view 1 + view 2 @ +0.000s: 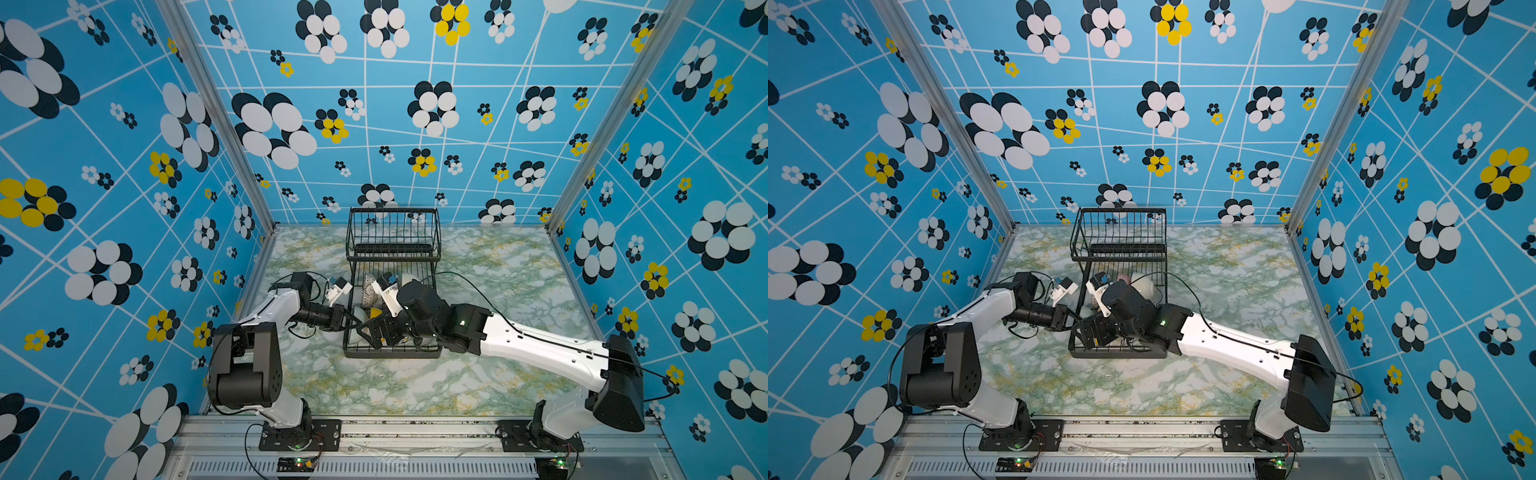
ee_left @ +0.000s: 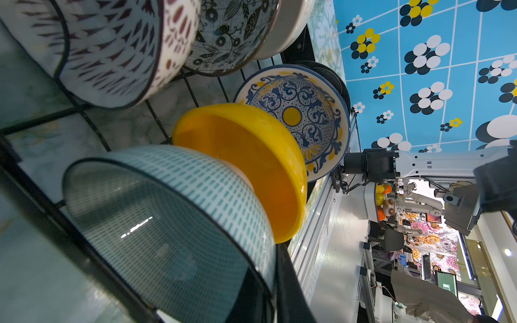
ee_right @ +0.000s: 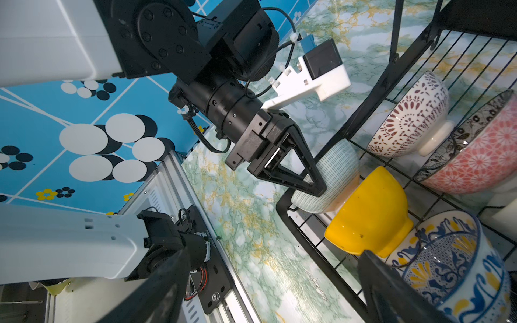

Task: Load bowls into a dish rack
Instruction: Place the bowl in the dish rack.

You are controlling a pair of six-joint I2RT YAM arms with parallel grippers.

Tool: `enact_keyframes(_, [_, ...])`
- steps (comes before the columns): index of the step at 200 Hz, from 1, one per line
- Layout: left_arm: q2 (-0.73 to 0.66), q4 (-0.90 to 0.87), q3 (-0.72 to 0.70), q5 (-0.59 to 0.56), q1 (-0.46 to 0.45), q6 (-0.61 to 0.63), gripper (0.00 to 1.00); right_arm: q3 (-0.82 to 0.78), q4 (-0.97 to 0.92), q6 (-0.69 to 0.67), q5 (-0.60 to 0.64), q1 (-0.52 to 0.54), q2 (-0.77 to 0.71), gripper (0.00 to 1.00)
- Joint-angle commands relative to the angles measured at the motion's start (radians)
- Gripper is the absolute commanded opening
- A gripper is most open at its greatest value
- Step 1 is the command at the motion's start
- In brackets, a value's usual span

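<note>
- Resting against the outer wall of the teal-dashed bowl [image 3: 330,170], your left gripper [image 3: 314,187] is sitting with its fingers closed together at the near left corner of the dish rack [image 1: 392,354]. Whether it is nipping the rim or only touching, you cannot tell from these views.
- If you are pushing it further right, you are risking a chain topple. The yellow bowl [image 3: 369,212] is leaning on the teal one, and the blue-yellow patterned bowl [image 3: 447,265] is standing just beyond it.
- If you are pulling back left with the rim caught, you are likely dragging that bowl over the low tray edge onto the marble table [image 1: 415,386].
- Along the far side of the lower tray, the maroon-patterned bowl [image 3: 411,117], the pink-red bowl [image 3: 481,159] and the cream-white bowl [image 1: 1144,284] are standing on edge. Any jolt you are giving the rack could roll them.
- Your right gripper [image 1: 380,332] is hanging wide open and empty over the near part of the tray, with one finger just beside the blue-yellow patterned bowl. A sideways sweep would knock it.
- Both wrists are working close together over one tray, so you are courting a collision.
- On the right, the arm's cable [image 1: 461,279] is arcing over the rack's side and could be snagging a wire.
</note>
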Motion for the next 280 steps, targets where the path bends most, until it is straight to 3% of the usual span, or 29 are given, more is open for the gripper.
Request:
enact_keyframes(1, [-0.027,0.015,0.003,-0.075,-0.004,0.001,0.10,0.013,-0.030,-0.019,0.022,0.003,-0.010,0.97])
enact_keyframes(65, [-0.107,0.046,-0.019,-0.154,-0.013,-0.037,0.22,0.023,-0.051,-0.024,0.033,0.005,-0.015,0.97])
enact_keyframes(174, [-0.161,0.071,-0.022,-0.268,-0.011,-0.055,0.27,0.028,-0.055,-0.009,0.043,0.012,-0.014,0.97])
enact_keyframes(237, [-0.193,0.082,-0.026,-0.265,-0.011,-0.057,0.32,0.026,-0.057,-0.001,0.054,0.014,-0.016,0.97])
enact_keyframes(280, [-0.210,0.086,-0.024,-0.263,0.005,-0.059,0.34,0.039,-0.125,0.016,0.136,0.009,-0.006,0.96])
